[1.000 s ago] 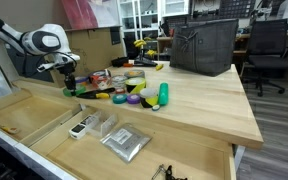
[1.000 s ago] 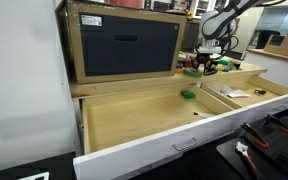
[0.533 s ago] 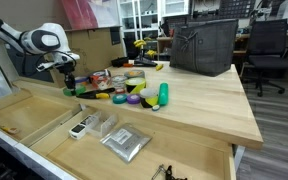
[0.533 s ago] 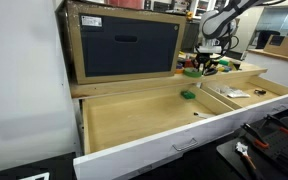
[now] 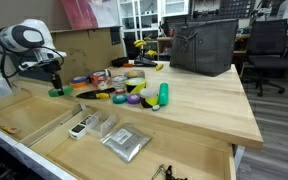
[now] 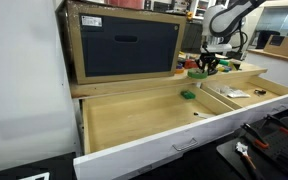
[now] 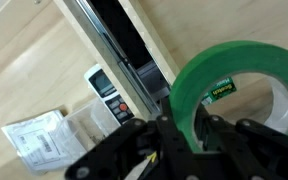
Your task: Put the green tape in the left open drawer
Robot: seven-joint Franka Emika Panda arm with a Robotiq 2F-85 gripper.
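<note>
The green tape (image 7: 239, 65), a bright green ring with a white inner core, is held roughly flat between my gripper's (image 7: 179, 128) black fingers in the wrist view. The gripper is shut on its band. In an exterior view the gripper (image 5: 52, 78) holds the tape (image 5: 56, 93) just off the left end of the tabletop, by the back of the left open drawer (image 5: 19, 118). That drawer (image 6: 134, 118) is wide, shallow pale plywood, and a small green object (image 6: 188, 95) lies near its far right corner.
The other drawer (image 5: 164, 150) holds a remote (image 5: 81, 128), clear boxes (image 5: 102, 124) and a silver pouch (image 5: 124, 142). Tape rolls and a green bottle (image 5: 163, 95) crowd the tabletop. A dark bag (image 5: 202, 45) stands behind them, and a large box (image 6: 124, 45) stands behind the left drawer.
The jaws closed on the green tape among the clutter. The arm has since carried it leftwards, away from the other rolls and towards the left drawer.
</note>
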